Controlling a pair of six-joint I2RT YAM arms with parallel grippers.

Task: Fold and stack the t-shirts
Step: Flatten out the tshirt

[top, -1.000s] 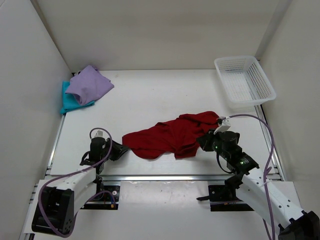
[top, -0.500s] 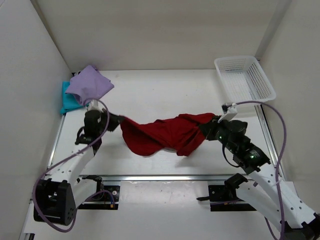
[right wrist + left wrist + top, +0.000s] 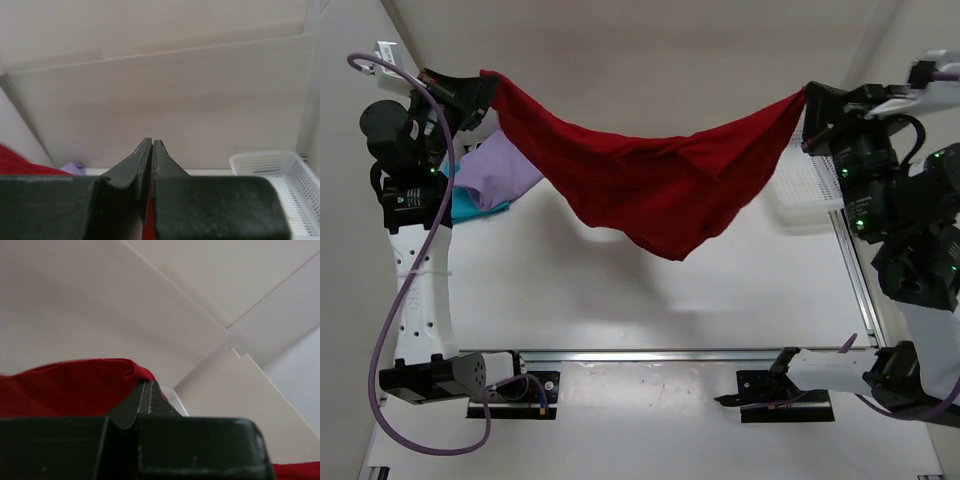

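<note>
Left tool [image 3: 483, 88] and right tool [image 3: 807, 104] each pinch a corner of the dark red t-shirt [image 3: 650, 185], which sags high above the tabletop [image 3: 740, 300]. Best draw it taut and level, then lower evenly to lay it flat.

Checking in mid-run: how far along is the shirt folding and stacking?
Looks done: the purple shirt lies folded on the teal shirt at the far left. In hand: the red shirt hangs spread in the air, the left tool and right tool each shut on an end. Left: lay it down, fold it, add it to that stack.
</note>
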